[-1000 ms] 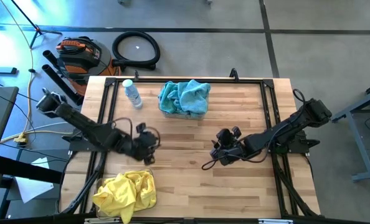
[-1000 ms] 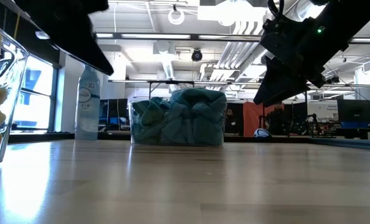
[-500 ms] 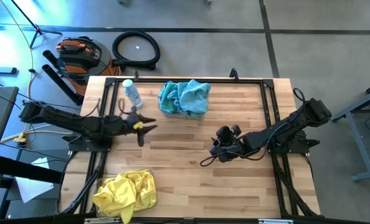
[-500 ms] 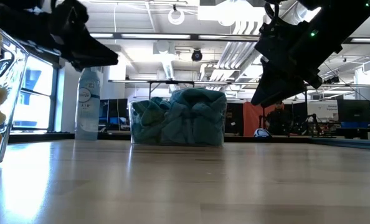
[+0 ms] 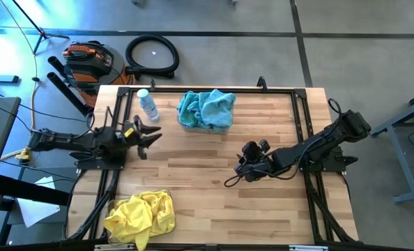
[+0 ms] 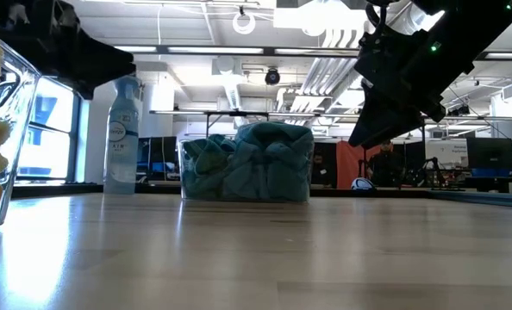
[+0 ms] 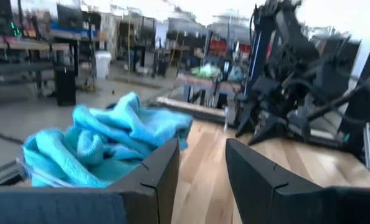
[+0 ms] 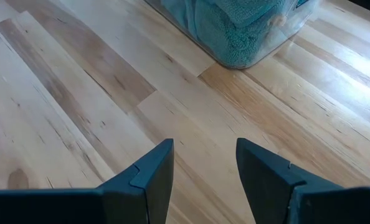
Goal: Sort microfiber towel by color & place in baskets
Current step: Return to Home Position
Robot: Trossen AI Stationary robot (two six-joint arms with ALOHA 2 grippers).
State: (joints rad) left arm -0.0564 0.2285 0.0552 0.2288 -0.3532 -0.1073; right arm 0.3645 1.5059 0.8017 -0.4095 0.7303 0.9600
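Sorting looks finished: the blue towels point(image 5: 207, 106) fill the far bin point(image 5: 205, 128) at the table's back edge, the yellow towels point(image 5: 143, 213) fill the near bin point(image 6: 10, 138) at its front left corner, and no cloth lies loose on the wood. The left gripper point(image 5: 153, 134) hovers by the left edge near the spray bottle point(image 5: 147, 104), fingers spread and empty. The right gripper point(image 5: 243, 166) hangs over the middle right, likewise spread. The step in hand appears to be parking both arms, which calls for lifting clear of the bins

Left gripper point(image 5: 150, 137) with fingers spread, arm raised — right gripper point(image 5: 243, 162) likewise parted, arm reaching inward.
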